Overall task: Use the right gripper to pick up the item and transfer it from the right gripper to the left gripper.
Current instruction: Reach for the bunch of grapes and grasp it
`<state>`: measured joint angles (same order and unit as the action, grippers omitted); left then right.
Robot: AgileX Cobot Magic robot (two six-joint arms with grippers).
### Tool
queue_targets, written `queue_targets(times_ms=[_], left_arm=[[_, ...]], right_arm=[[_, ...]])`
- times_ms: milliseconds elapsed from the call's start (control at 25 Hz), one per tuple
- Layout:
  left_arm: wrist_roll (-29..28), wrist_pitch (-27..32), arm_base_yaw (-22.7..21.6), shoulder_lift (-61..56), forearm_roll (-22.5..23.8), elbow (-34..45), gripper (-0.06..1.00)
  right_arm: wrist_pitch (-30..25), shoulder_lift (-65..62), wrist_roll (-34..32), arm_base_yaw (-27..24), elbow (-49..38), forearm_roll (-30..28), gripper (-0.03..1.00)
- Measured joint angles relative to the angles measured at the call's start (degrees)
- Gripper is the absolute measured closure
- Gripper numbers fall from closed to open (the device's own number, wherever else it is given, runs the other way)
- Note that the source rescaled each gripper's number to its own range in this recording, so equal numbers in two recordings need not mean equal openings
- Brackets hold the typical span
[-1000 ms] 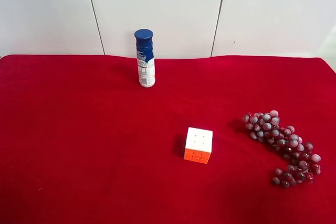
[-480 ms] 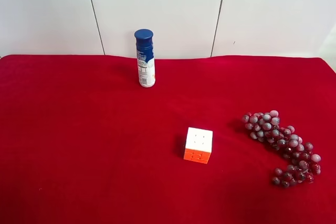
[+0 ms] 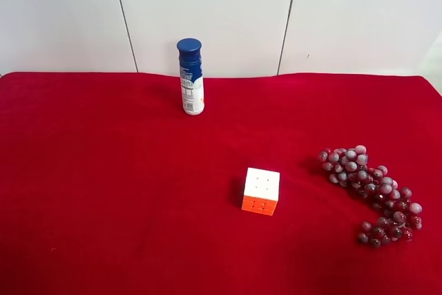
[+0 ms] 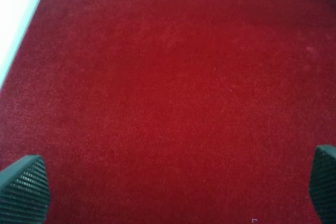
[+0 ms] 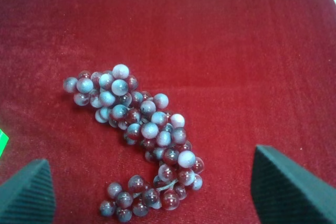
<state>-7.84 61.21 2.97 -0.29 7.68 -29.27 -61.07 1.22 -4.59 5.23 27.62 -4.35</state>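
Note:
The long bunch of dark-red and frosty grey-purple grapes [image 3: 373, 195] lies on the red cloth at the right of the exterior high view. No arm shows in that view. In the right wrist view the grapes [image 5: 139, 142] lie below and between the two dark fingertips of my right gripper [image 5: 157, 192], which is partly open and above them, not touching. In the left wrist view my left gripper [image 4: 173, 192] is wide open and empty over bare red cloth.
A white-and-orange puzzle cube [image 3: 262, 191] sits left of the grapes. A blue-capped white bottle [image 3: 191, 77] stands at the back near the white wall. The red cloth [image 3: 103, 184] covers the whole table; its edge shows in the left wrist view [image 4: 26, 30].

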Motion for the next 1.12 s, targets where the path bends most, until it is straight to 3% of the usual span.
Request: queue_targets(times_ms=[480, 760, 1120], left_arm=[[0.00, 0.06, 0.00, 0.00, 0.00, 0.00, -0.06], [0.00, 0.06, 0.00, 0.00, 0.00, 0.00, -0.06], [0.00, 0.06, 0.00, 0.00, 0.00, 0.00, -0.06]], right_arm=[[1.78, 29.00, -0.11, 0.00, 16.53, 0.85, 0.34], [3.17, 46.53, 0.45, 0.00, 19.11, 0.62, 0.34], [6.52, 65.24, 10.67, 0.00, 19.11, 0.57, 0.34]])
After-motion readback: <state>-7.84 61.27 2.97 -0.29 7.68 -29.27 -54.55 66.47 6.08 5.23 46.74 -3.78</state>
